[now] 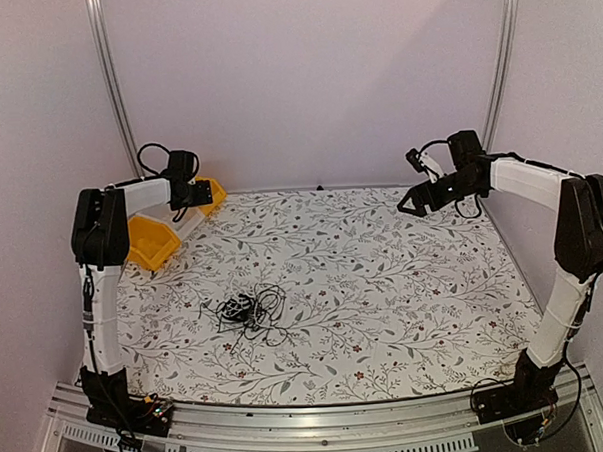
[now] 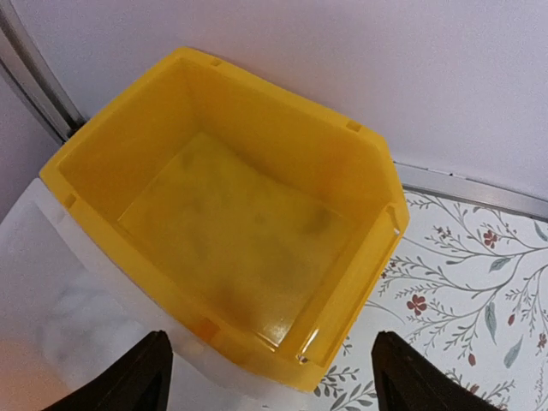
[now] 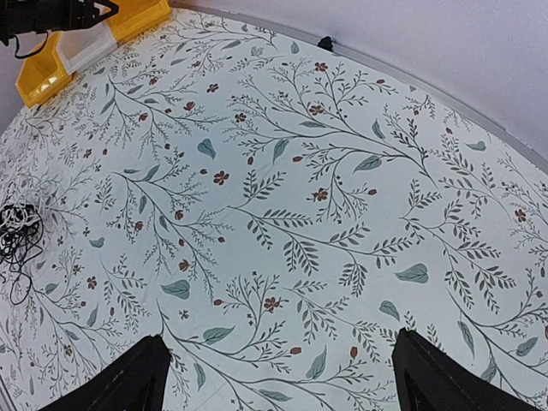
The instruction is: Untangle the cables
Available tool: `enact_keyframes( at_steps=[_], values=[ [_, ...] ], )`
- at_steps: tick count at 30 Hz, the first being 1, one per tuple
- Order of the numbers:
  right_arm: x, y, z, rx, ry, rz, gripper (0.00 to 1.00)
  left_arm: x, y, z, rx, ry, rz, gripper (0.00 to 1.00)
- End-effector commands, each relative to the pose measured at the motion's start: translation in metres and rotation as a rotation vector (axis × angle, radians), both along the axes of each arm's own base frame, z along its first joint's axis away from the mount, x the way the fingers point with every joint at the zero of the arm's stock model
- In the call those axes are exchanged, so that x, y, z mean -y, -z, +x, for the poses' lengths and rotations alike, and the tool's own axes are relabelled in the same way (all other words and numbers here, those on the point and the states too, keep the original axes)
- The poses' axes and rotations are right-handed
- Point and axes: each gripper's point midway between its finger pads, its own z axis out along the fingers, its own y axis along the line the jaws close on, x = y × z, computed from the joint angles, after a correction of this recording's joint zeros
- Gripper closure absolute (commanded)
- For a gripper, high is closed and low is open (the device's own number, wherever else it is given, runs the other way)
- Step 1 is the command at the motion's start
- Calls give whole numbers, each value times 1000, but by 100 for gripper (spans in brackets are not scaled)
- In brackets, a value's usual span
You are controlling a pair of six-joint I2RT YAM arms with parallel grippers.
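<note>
Tangled cables (image 1: 247, 308) heaped on the tabletop (image 1: 404, 292), left of centre; left hand (image 1: 205, 197), jaws apart, above a yellow bin (image 2: 257, 128) at the far-left corner; right hand (image 1: 411, 203), jaws apart, empty, near the far-right corner

I can read no lettering, number or brand in any of my views (the tablecloth (image 1: 384, 282) carries only a leaf-and-flower print). The yellow bin (image 2: 257, 128) at about ten o'clock shows plain plastic walls. The cables (image 1: 247, 308), near eight o'clock, are too small for me to make out any marking on their plugs.
</note>
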Motion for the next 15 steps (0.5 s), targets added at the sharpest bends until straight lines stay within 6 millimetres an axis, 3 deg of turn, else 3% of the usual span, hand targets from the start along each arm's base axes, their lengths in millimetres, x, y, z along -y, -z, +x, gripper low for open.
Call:
enact_keyframes(
  at_steps=[1,6,9,12,15],
  values=[
    [-2,2,-12,-15,-19,-3,6,0,15,1,-12,4,-43,18],
    [0,8,-21,-30,-21,-8,5,24,36,-7,-39,129,-121,25],
    [0,6,-20,-26,-20,-7,5,29,49,-17,-71,164,-133,26],
    [-2,6,-18,-25,-21,-4,5,30,54,-24,-88,176,-143,29],
    [-3,7,-17,-28,-23,-3,5,46,50,-31,-92,246,-164,30]
  ],
)
